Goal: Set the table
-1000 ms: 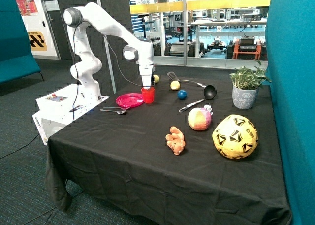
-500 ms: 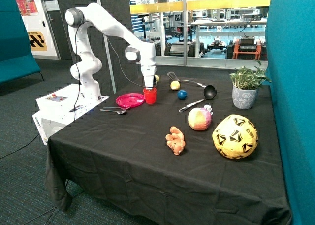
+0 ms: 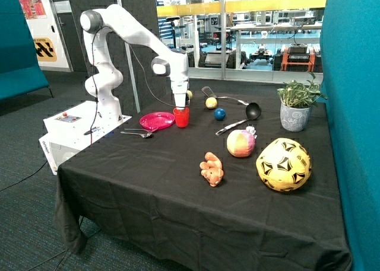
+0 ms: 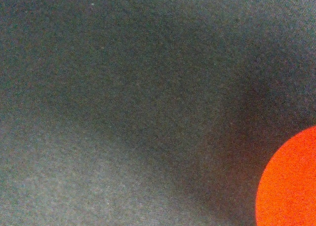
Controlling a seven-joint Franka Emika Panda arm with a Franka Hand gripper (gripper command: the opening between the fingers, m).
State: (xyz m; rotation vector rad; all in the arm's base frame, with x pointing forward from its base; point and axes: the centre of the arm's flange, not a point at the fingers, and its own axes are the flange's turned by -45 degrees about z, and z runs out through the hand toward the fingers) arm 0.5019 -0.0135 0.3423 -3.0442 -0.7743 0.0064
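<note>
So the big rectangular table draped in plain black cloth (image 3: pixel 178 194) fills most of the outside view, and that soft, matte fabric probably bunches if anything gets dragged, so I'd lift items clear instead of sliding them. Next biggest is the yellow and black patterned ball (image 3: pixel 283 163), then a leafy plant in a grey pot (image 3: pixel 295 108), a pink and yellow ball (image 3: pixel 240 143), and a flat round pink plate (image 3: pixel 157 120) that looks like light, stiff plastic. The gripper (image 3: pixel 181 105) sits right at the top of a small red cup (image 3: pixel 181 117) just beside the plate; it seems to be on the cup, but I honestly can't tell how wide it's open. The cup looks light and rigid, best taken by the rim. Metal cutlery (image 3: pixel 138 133) lies near the plate.
</note>
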